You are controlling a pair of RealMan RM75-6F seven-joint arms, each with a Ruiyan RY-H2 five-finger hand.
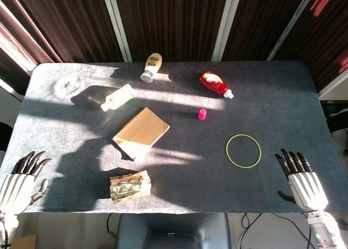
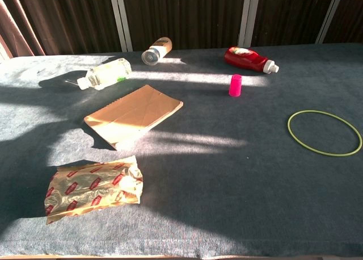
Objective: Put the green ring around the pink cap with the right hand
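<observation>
The thin green ring (image 1: 243,150) (image 2: 324,133) lies flat on the grey cloth at the right. The pink cap (image 1: 202,114) (image 2: 235,84) stands upright some way up and left of the ring, apart from it. My right hand (image 1: 299,176) hovers at the table's near right corner, just right of the ring, fingers spread and holding nothing. My left hand (image 1: 22,180) sits at the near left corner, fingers apart and empty. Neither hand shows in the chest view.
A brown notebook (image 1: 141,132) lies mid-table, a crumpled snack wrapper (image 1: 130,186) near the front edge. At the back lie a clear bottle (image 1: 117,98), a mayonnaise bottle (image 1: 151,67) and a red ketchup bottle (image 1: 215,83). A clear lid (image 1: 67,86) sits far left.
</observation>
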